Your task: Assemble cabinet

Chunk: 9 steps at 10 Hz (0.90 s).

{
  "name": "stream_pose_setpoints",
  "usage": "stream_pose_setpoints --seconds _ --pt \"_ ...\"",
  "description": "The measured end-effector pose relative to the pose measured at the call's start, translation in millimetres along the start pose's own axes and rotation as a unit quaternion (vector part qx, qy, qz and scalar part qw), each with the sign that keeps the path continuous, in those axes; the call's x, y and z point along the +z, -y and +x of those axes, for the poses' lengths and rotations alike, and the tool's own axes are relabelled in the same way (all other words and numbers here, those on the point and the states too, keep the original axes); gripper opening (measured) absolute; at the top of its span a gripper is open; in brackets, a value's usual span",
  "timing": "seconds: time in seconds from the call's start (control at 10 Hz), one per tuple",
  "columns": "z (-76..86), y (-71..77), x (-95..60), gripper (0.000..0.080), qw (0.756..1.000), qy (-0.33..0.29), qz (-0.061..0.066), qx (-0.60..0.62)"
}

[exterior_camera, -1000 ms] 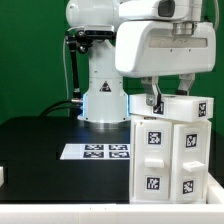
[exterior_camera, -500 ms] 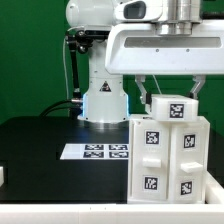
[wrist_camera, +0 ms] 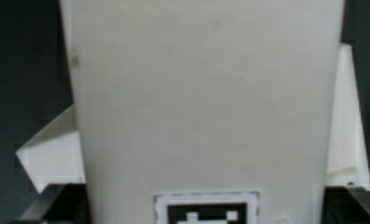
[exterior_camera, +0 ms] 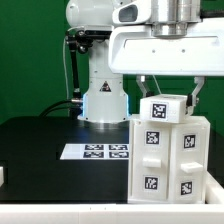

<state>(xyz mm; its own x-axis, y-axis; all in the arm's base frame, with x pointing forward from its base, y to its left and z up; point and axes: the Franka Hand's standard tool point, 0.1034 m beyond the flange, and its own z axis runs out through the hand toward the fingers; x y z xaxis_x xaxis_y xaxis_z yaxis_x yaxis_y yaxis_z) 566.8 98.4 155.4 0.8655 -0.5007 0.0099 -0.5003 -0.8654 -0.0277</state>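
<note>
The white cabinet body (exterior_camera: pixel 168 160) stands upright at the exterior view's right and shows several square tags on its front panels. My gripper (exterior_camera: pixel 168 98) is directly above it and is shut on a white block (exterior_camera: pixel 165 109) with one tag on its face. The block sits at or just above the body's top; I cannot tell whether they touch. In the wrist view the block (wrist_camera: pixel 200 100) fills most of the picture, with a tag near its end. The dark fingers (wrist_camera: pixel 50 205) flank its sides, and part of the cabinet body (wrist_camera: pixel 49 150) shows behind it.
The marker board (exterior_camera: pixel 95 151) lies flat on the black table (exterior_camera: pixel 40 150) to the left of the cabinet body. The robot's white base (exterior_camera: pixel 103 95) stands behind it. A small white part (exterior_camera: pixel 3 175) lies at the left edge. A green wall is behind.
The gripper has turned with the block. The block's tagged face now points at the camera and sits at the same height over the cabinet body.
</note>
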Motion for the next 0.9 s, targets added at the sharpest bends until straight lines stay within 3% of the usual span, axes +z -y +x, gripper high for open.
stream_pose_setpoints --seconds 0.2,0.3,0.4,0.5,0.9 --pt "2.0 -1.3 0.3 0.0553 0.990 0.013 0.011 0.138" --pt "-0.6 0.7 0.8 0.0553 0.974 0.013 0.007 0.228" --pt "-0.3 4.9 0.2 0.0553 0.950 0.013 0.017 0.311" --pt "0.8 5.9 0.4 0.0553 0.933 0.015 0.025 0.360" --pt "0.2 6.9 1.3 0.0553 0.893 0.021 0.025 0.450"
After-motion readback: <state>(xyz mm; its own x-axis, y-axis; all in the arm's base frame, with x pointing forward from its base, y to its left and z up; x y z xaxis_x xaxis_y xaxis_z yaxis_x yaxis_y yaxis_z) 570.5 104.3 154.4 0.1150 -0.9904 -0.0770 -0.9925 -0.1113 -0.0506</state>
